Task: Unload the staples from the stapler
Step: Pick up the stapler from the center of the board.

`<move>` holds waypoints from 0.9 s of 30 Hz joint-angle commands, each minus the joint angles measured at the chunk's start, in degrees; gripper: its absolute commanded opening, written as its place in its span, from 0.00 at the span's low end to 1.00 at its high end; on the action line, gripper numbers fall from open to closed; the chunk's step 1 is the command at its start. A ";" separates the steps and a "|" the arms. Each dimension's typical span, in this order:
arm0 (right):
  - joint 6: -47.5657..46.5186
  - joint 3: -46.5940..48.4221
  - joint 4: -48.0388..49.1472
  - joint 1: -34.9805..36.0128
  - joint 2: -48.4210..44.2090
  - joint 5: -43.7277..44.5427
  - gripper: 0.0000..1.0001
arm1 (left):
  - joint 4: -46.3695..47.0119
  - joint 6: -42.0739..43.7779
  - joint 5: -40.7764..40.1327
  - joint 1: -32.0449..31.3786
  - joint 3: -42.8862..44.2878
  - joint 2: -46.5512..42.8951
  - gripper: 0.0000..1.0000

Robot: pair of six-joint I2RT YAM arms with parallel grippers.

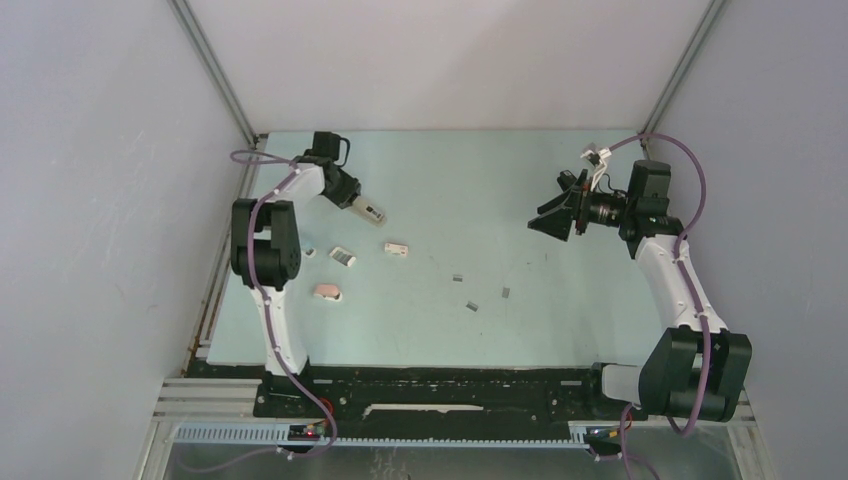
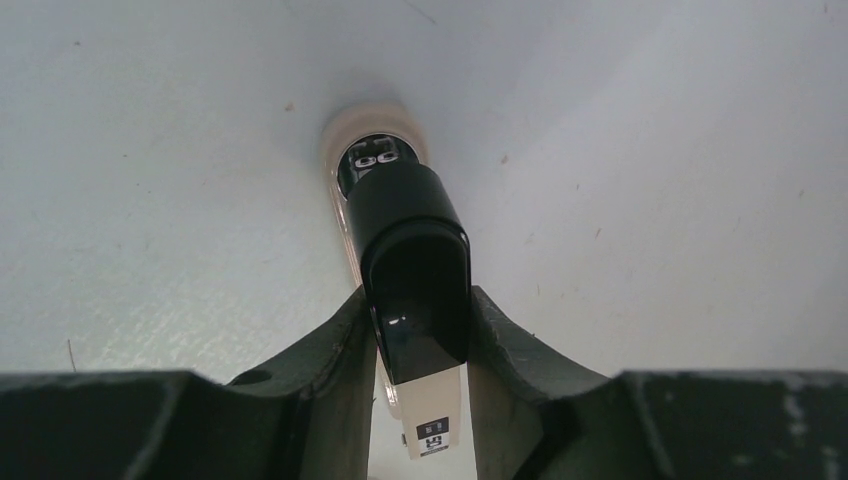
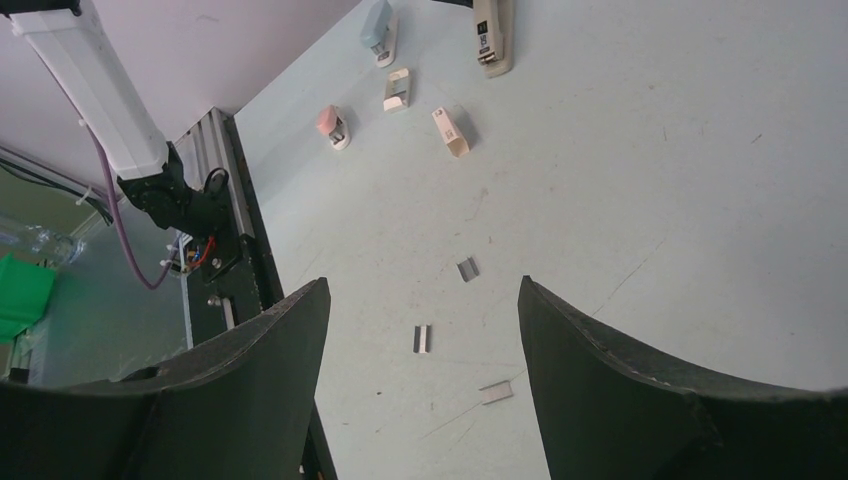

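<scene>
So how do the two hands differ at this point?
The left hand is closed on the stapler, fingers against both its sides; the right hand stands open and empty. The left is low at the far left of the table; the right hangs clear of it, facing three loose staples. Both have dark fingers.

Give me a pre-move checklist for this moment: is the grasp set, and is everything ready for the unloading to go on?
1. Left gripper on the stapler: ok, a finger touches each side.
2. Right gripper free: ok, open, empty, raised above the table.
3. Staples out: ok, three loose strips lie mid-table, apart from the stapler.
4. Stapler's magazine empty: cannot tell, hidden.
5. Stapler lifted off the table: cannot tell.
</scene>
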 commanded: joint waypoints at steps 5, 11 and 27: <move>-0.16 0.71 0.46 -0.38 -1.14 -1.19 0.77 | 16.06 12.18 13.42 0.68 -7.70 -8.35 0.00; -0.16 0.67 0.28 -0.46 -0.84 -1.34 0.77 | 21.29 16.18 20.06 0.70 -9.57 -10.10 0.00; -0.59 0.71 -0.05 -0.11 -0.30 -1.35 0.81 | 31.58 23.98 32.40 -1.38 -14.27 -15.10 0.00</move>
